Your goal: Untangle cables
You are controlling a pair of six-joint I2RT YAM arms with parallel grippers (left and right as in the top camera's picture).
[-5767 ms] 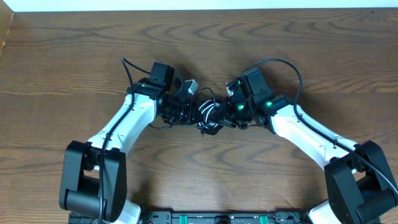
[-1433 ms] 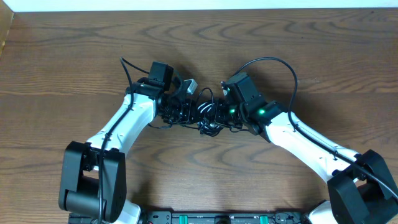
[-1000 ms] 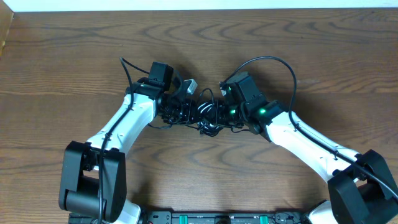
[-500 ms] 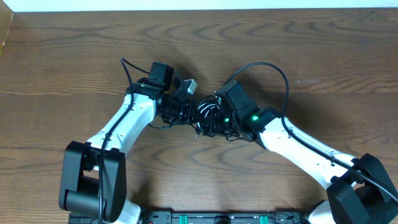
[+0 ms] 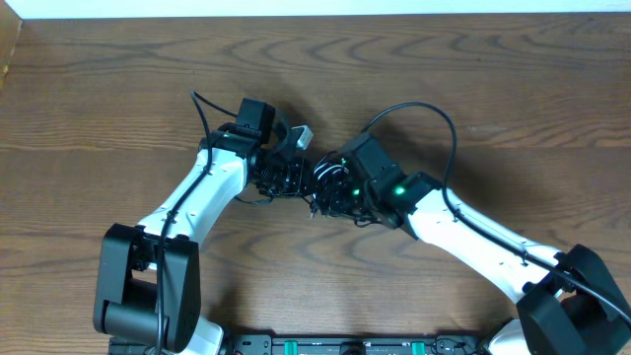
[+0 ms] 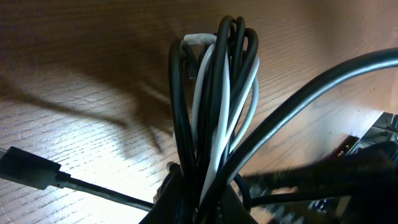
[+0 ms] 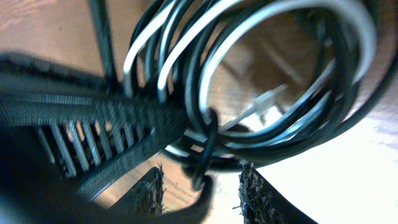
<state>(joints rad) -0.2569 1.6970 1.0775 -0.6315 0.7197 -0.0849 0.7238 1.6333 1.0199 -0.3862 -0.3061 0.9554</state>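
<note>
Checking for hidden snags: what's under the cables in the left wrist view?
Wooden table, with a black plug hanging above it. Whatever sits below the bunched lower end of the cables is covered.

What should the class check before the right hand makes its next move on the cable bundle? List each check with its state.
1. Grip of the left hand on the cables: ok, shut on them.
2. Jaws of the right hand apart: ok.
3. A black loop sits between the right hand's fingers: ok.
4. The white cable can be told from the black ones: ok.
5. Strands separated: not ok, bunched together.
6. Where each strand crosses inside the bundle: cannot tell.
</note>
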